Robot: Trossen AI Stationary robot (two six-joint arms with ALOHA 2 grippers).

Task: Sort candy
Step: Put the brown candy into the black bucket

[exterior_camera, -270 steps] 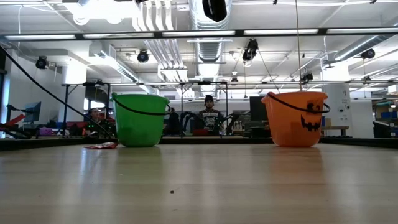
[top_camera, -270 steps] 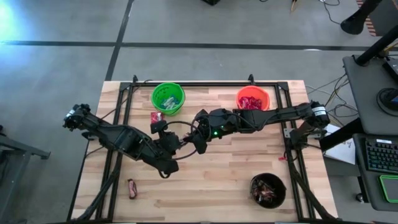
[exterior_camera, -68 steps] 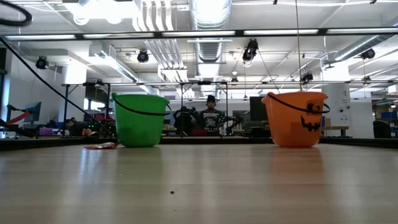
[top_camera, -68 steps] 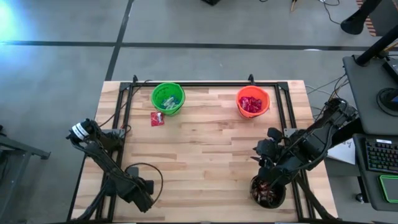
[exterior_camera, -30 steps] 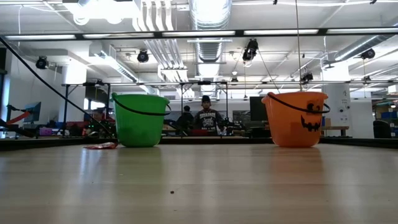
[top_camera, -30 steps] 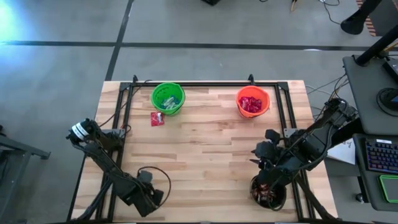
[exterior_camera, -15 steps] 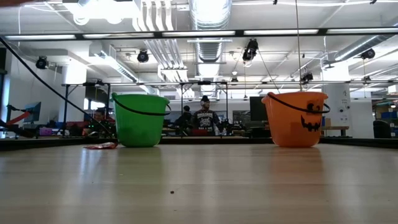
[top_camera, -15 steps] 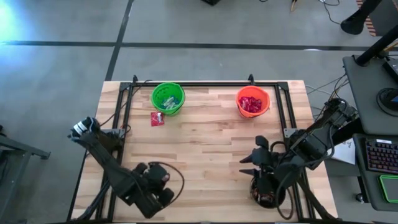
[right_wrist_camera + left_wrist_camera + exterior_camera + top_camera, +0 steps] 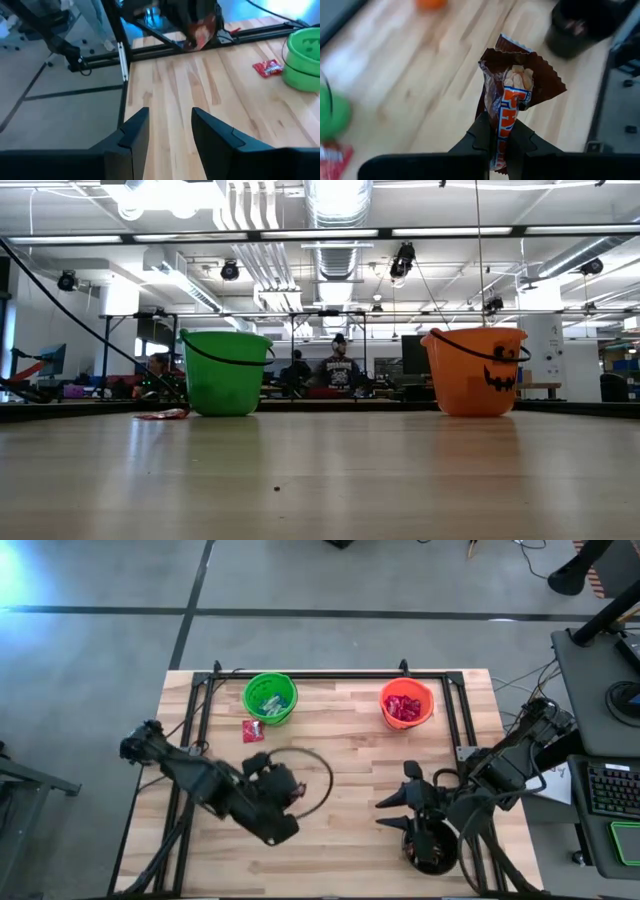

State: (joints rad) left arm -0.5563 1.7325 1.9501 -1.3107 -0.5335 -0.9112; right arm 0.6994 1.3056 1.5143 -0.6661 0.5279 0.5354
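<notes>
Clearly, the left gripper (image 9: 498,142) is pinched on a dark brown candy bar (image 9: 517,97), its wrapper standing up from between the fingers with orange lettering showing. In the high view this gripper (image 9: 283,788) hangs over the left-middle of the wooden table (image 9: 340,755), well in from the left edge. The right gripper (image 9: 392,810) hovers beside the black bucket (image 9: 430,848) near the front right corner, its fingers (image 9: 135,132) spread with nothing between them. Brown candy fills that black bucket. At the back edge stand the green bucket (image 9: 270,698), holding light-blue-and-white sweets, and the orange bucket (image 9: 406,703), holding red packets. One flat red packet (image 9: 252,730) lies on the table just beside the green bucket. People sit in the room beyond the table, seen in the low view.
</notes>
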